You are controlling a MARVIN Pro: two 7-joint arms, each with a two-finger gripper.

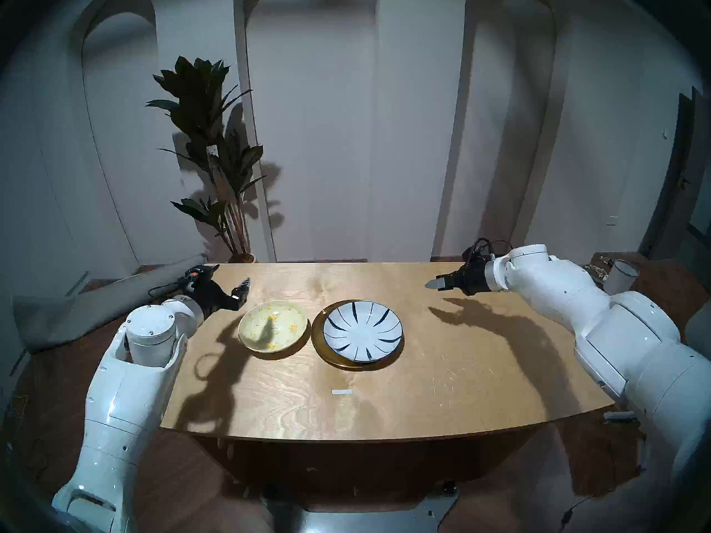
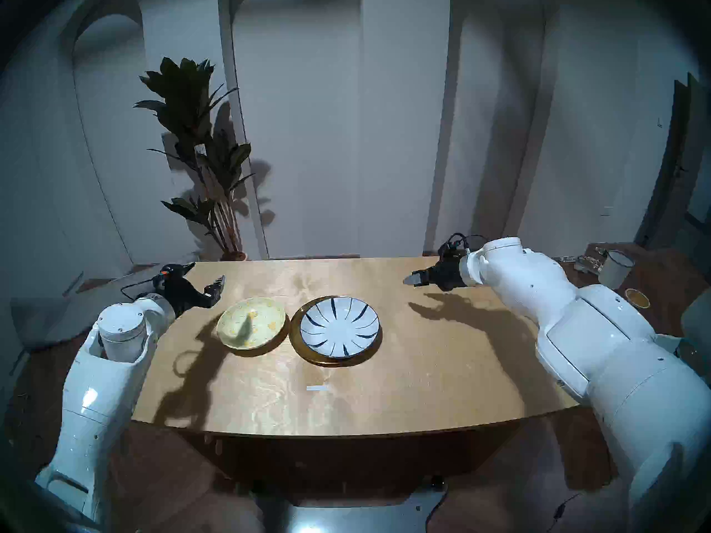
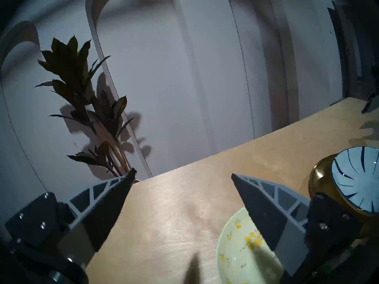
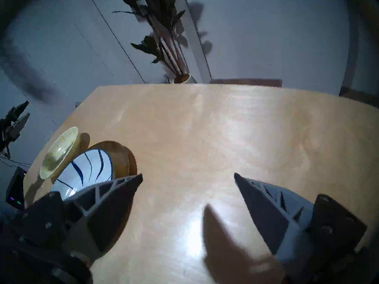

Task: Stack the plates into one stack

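Left gripper point(image 1: 234, 290) hangs at the left of the head view, above the table point(image 1: 384, 397) and just upper-left of the pale-yellow floral plate point(image 1: 273, 327); jaws spread wide, nothing between them. In the left wrist view its two fingers frame bare wood, with the floral plate's rim showing at lower right under the right-hand finger. Right gripper point(image 1: 438, 283) hovers at the right of the head view, well apart from the plates, likewise splayed and empty; its wrist view shows only tabletop between the fingers. White-and-blue plate point(image 1: 362, 334) already sits inside the gold metal plate point(image 1: 319, 342), centre of frame, roughly centred on it. Floral plate lies flat on the table just beside that pair, rims near or touching; cannot tell which. Judgement: two of three are stacked, and the step in hand is the left arm's approach to the last plate. Next move calls for lowering the fingers over the floral plate's near-left rim, pinching the lip, lifting clear of the gold rim, then setting it down centred on the white-and-blue plate. Small white strip point(image 1: 341, 392) lies lower centre, uninvolved.
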